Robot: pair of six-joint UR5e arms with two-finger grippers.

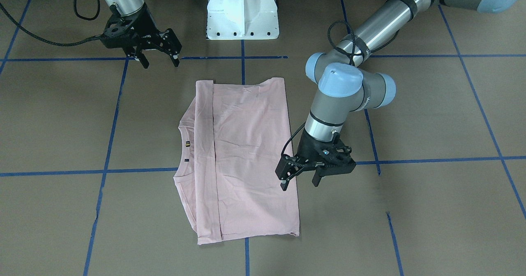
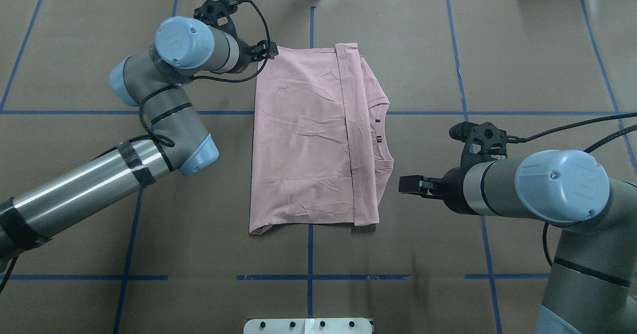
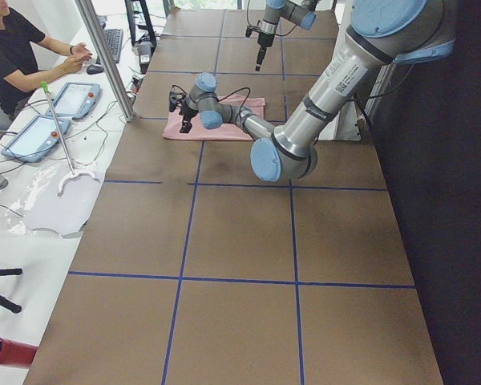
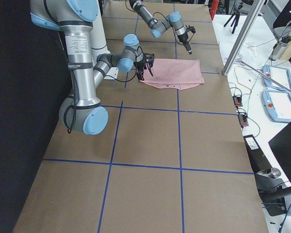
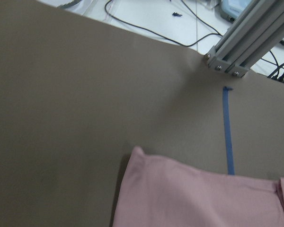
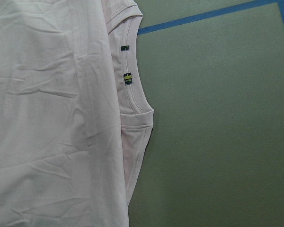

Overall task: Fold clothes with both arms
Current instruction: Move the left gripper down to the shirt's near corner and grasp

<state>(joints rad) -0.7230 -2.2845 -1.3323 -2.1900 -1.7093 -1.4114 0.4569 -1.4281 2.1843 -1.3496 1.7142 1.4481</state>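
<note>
While both grippers are hanging empty, the shirt [image 1: 250, 156] is lying flat in the middle of the table [image 1: 431, 111], folded into a rough rectangle with a plain pink side facing up. Its collar [image 6: 132, 94] is pointing toward the robot's right. A long straight fold is running across the fabric just beside the collar and is partly covering the neck opening. Two small labels [image 6: 128, 78] are showing inside the collar.

The left gripper [image 1: 299, 184] is hovering at the shirt's edge opposite the collar, toward the corner farthest from the robot. Its jaws are spread apart with nothing between them, and I cannot tell whether a finger is touching the cloth. Its wrist camera is looking at that corner of the shirt and the bare brown table beyond.

The right gripper [image 1: 161, 64] is hanging off the collar side, toward the end nearer the base [image 1: 242, 12], apart from the shirt. Its jaws are likewise spread and holding nothing. Its wrist camera is taking in the collar and a line of blue tape [image 6: 208, 16] on the table.
</note>
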